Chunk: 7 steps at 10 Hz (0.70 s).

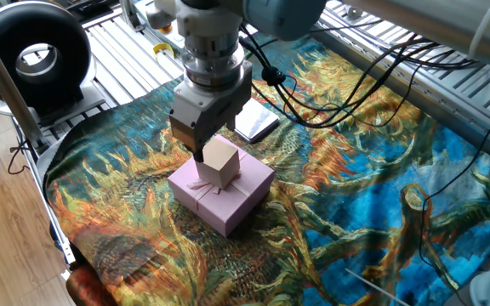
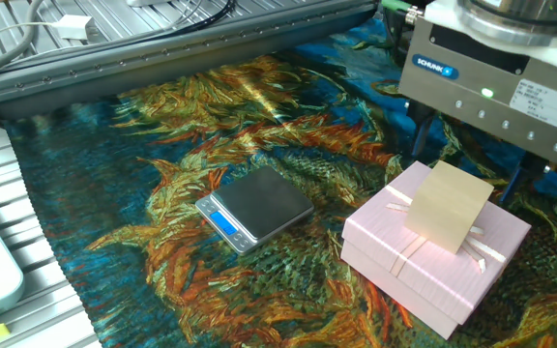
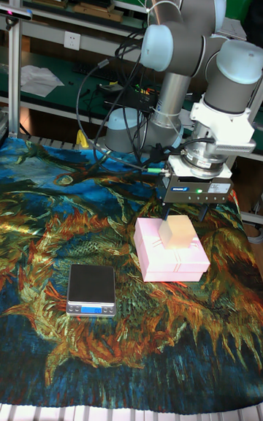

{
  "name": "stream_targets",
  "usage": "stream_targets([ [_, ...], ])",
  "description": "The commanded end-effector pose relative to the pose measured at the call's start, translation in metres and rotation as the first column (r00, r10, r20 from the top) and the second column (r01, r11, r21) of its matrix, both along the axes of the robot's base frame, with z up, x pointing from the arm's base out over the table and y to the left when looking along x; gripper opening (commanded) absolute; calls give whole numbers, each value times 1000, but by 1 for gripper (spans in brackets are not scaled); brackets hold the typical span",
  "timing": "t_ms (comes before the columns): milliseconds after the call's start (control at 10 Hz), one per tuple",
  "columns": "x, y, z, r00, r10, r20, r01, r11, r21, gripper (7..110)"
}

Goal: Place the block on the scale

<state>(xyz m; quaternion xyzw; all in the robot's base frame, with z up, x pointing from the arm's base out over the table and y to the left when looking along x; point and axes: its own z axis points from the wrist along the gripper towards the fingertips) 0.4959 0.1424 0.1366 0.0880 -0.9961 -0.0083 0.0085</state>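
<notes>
The block [image 1: 220, 161] [image 2: 448, 206] [image 3: 178, 232] is a small tan cube resting on top of a pink gift box [image 1: 228, 201] [image 2: 424, 266] [image 3: 164, 260]. My gripper [image 1: 211, 146] [image 2: 467, 164] [image 3: 184, 215] hovers just above the block, open, with a finger low on either side of the cube's upper edge and nothing held. The scale [image 2: 256, 206] [image 3: 91, 289] is a thin silver slab with a dark top and a blue display, lying on the cloth apart from the box. In one fixed view the scale [image 1: 256, 123] is partly hidden behind the gripper.
A patterned blue-and-orange cloth [image 1: 356, 195] [image 2: 162, 145] [image 3: 58, 194] covers the table. Black cables [image 1: 356, 76] trail from the arm over the cloth. A black round fan housing [image 1: 37, 55] stands at the far left, beyond the metal table rails [image 2: 162, 39].
</notes>
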Motion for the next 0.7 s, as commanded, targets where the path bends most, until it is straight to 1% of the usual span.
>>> stream_targets([
  [0,-1,0,-6,999,-51,-4,51,999,2,88],
  [200,1,-2,-12,999,-40,4,40,999,-2,88],
  [400,0,-1,-14,1000,-25,10,25,1000,-2,88],
  [600,-2,0,-15,1000,-5,21,5,1000,-17,88],
])
